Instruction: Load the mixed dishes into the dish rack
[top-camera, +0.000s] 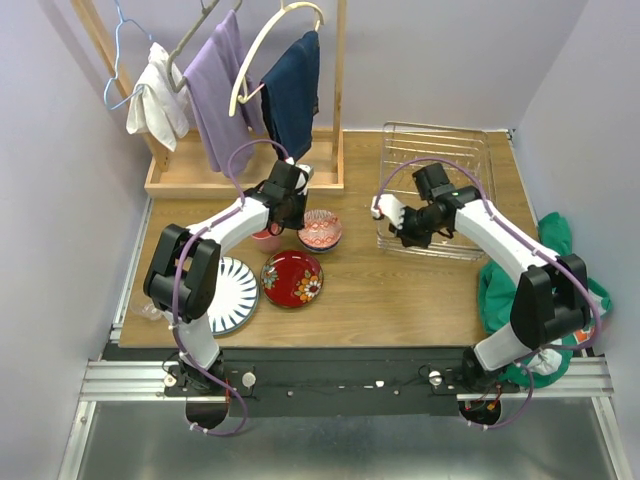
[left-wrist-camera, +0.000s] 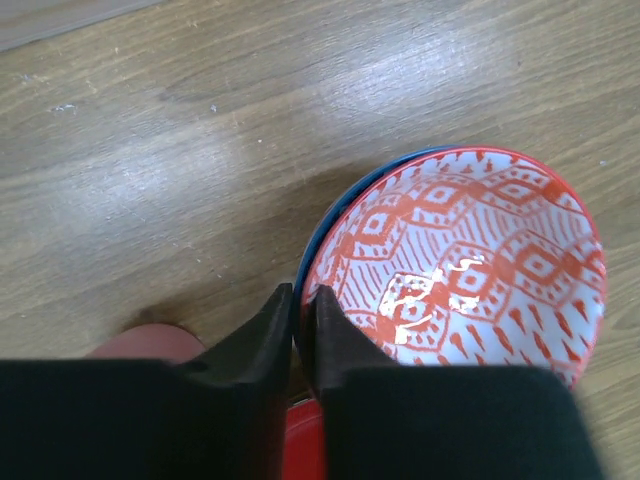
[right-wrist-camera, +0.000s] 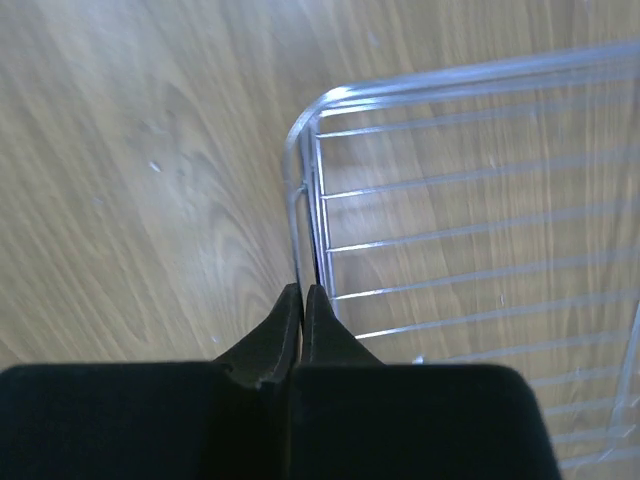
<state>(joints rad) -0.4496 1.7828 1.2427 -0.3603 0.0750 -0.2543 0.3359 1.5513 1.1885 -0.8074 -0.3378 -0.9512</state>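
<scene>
Your left fingers (left-wrist-camera: 255, 338) are clamping the left rim of the red-pink bowl (left-wrist-camera: 470, 260). That bowl is sitting nested in the blue-white bowl (left-wrist-camera: 318, 235) on the counter (left-wrist-camera: 150, 150), just beside the pink cup (left-wrist-camera: 140, 342). The pinch seems to be catching both rims, so a lift may be dragging the lower bowl up and dropping it, or bumping the cup. Further right, your right fingers (right-wrist-camera: 265, 335) are clenching the front rim wire of the dish rack (top-camera: 450, 170) near its left corner. Any pull there is risking sliding or tipping the rack.
</scene>
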